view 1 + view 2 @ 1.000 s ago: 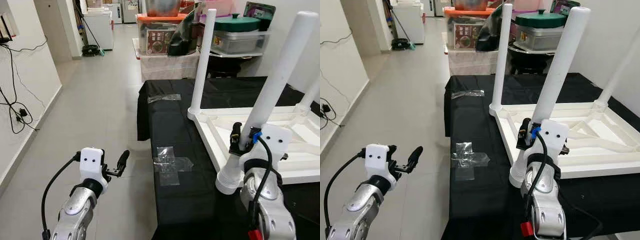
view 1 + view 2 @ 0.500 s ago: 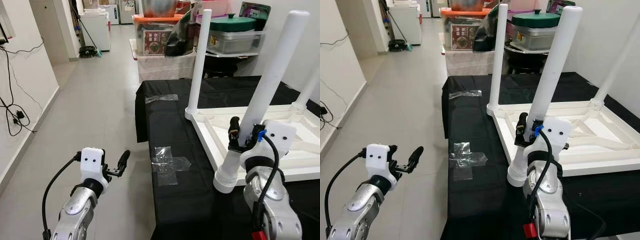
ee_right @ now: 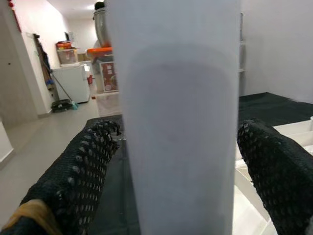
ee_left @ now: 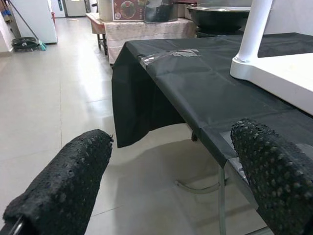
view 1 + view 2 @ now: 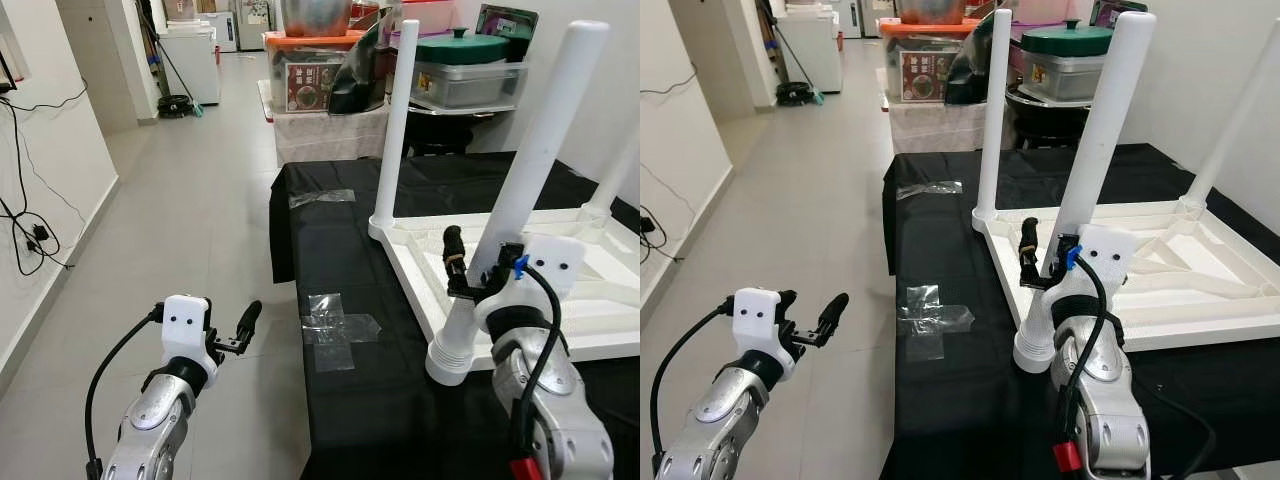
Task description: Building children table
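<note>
A white children's table [image 5: 600, 335] lies upside down on a black-covered table [image 5: 350, 260], legs pointing up. The near leg [image 5: 540, 150] leans a little, its ribbed base [image 5: 450, 362] at the tabletop's front corner. My right gripper [image 5: 480, 262] is open around this leg low down. In the right wrist view the leg [image 3: 178, 122] stands between the fingers [image 3: 83, 166] with a gap on each side. Another leg [image 5: 398, 120] stands upright at the far corner. My left gripper [image 5: 235, 330] is open and holds nothing, out over the floor left of the black table.
Clear tape patches [image 5: 338, 328] stick to the black cloth near its left edge. Boxes, a pot and trays [image 5: 470, 70] are stacked behind the table. Cables [image 5: 25, 230] trail along the left wall. Open tiled floor [image 5: 190, 200] stretches to the left.
My right gripper's fingers have spread off the near leg, the left finger now standing apart from it. The left arm has stayed put. The camera shifted slightly.
</note>
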`<state>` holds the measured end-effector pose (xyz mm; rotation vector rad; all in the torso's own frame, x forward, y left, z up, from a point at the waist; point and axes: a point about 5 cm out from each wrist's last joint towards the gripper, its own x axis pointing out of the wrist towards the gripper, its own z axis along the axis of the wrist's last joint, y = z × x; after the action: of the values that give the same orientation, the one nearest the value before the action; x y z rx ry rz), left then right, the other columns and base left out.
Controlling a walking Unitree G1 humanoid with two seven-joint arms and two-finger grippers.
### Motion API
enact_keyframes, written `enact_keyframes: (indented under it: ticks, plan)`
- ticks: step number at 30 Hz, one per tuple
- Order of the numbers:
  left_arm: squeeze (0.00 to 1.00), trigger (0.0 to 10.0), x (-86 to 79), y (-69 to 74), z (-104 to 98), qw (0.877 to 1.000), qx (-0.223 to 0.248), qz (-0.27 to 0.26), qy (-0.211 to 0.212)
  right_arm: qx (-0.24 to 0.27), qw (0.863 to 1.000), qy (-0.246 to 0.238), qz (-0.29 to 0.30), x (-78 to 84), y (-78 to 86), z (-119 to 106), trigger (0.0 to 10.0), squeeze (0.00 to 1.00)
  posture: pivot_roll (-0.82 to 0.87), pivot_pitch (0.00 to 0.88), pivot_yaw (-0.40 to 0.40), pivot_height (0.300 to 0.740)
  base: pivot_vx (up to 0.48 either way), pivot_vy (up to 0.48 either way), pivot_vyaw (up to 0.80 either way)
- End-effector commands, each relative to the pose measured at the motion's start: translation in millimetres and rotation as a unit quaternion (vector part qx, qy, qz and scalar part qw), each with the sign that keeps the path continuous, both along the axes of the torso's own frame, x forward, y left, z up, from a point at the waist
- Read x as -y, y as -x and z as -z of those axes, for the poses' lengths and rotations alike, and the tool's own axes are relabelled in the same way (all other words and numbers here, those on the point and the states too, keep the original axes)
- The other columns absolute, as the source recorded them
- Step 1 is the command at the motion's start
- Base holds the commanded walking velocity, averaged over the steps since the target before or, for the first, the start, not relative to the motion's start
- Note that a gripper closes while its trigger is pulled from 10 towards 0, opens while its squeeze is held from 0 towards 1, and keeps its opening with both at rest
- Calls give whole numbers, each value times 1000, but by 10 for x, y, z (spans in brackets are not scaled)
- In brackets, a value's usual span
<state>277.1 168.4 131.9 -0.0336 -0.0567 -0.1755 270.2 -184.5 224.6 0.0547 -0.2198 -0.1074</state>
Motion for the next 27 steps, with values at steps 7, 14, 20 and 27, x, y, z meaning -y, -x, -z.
enact_keyframes:
  ticks: [7,14,20,27]
  plan:
    - [0,10000,6,-1,61,1000,-12,2,2,-18,999,0,-46,-36,3,44,10000,1000,-22,0,9,740,0,0,0]
    - [0,10000,1,-4,65,1000,-13,3,1,-25,998,14,-48,44,-14,54,10000,1000,-24,0,12,740,0,0,0]
    - [0,10000,2,-4,67,1000,-13,4,1,-27,998,27,-56,142,-76,44,10000,1000,-15,0,14,740,0,0,0]
    - [0,10000,-8,-5,62,1000,-13,6,-1,-25,995,49,-89,291,-169,-53,10000,0,-14,0,15,740,0,0,0]
